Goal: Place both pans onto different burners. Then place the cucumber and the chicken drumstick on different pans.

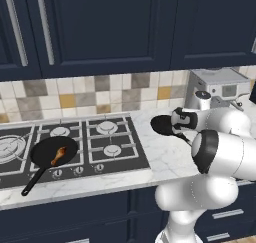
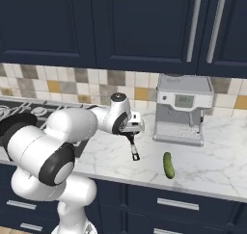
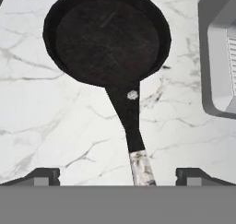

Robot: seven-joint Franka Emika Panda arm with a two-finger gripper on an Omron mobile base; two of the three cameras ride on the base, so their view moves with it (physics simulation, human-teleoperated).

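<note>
Looking from the left base view, you have 1 pan (image 1: 54,152) already seated on a front burner of the cooktop (image 1: 125,159), its handle running out over the front edge, with the chicken drumstick (image 1: 58,155) lying in it. The second pan (image 1: 162,124) sits on the marble worktop (image 1: 165,159) to the right of the cooktop, partly behind the arm, so moving it is the step in hand, by my reading. The free burners (image 1: 107,127) lie just left of it.

From the right base view, the tool (image 2: 133,127) hangs over that pan's handle, and the cucumber (image 2: 168,164) lies on the worktop further right, near the front edge. The coffee machine (image 2: 183,108) stands close behind; keep your lift clear of it.

In the hand view, the tool's jaws stand wide apart and hold nothing, 1 fingertip (image 3: 44,176) on each side of the handle (image 3: 133,135). Your next move calls for lowering onto the handle and closing.
</note>
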